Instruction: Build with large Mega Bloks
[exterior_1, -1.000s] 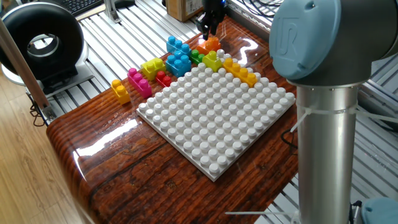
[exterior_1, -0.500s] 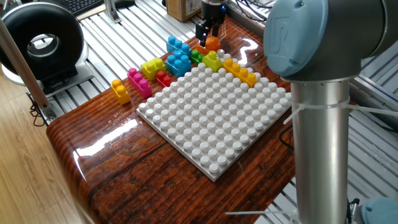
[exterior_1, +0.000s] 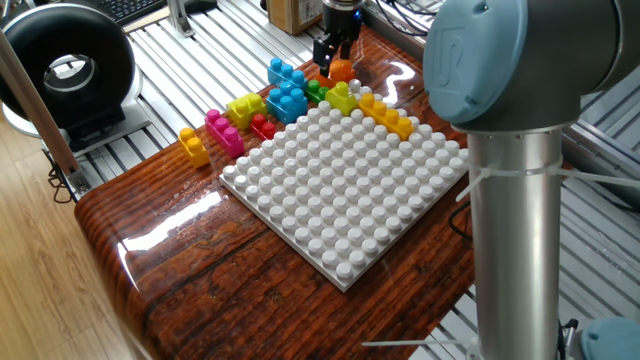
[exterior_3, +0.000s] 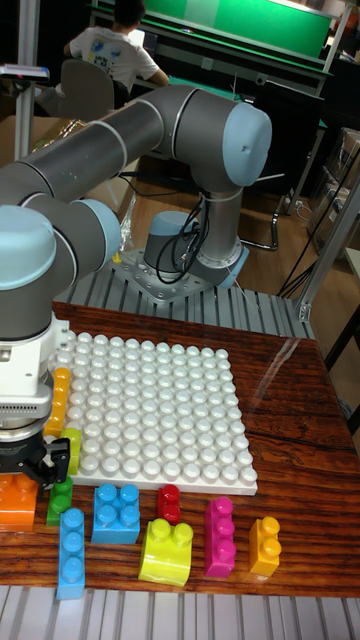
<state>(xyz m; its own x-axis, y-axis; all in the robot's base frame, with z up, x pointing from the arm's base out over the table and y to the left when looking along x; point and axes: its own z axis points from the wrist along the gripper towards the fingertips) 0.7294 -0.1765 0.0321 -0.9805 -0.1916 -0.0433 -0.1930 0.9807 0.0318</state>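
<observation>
Your tool (exterior_1: 333, 52) has come down a little in the last second and now sits right over the orange brick (exterior_1: 342, 70); its fingers (exterior_3: 27, 466) look a bit apart, but you cannot tell if they grip; the brick is still on the bench (exterior_1: 180, 240), just under the tool; the green brick (exterior_3: 60, 499) is right beside it, and the white plate (exterior_1: 350, 180) is a bit further off; so it looks like you are about to pick up the orange one; a yellow brick and a lime one are already on the plate.
</observation>
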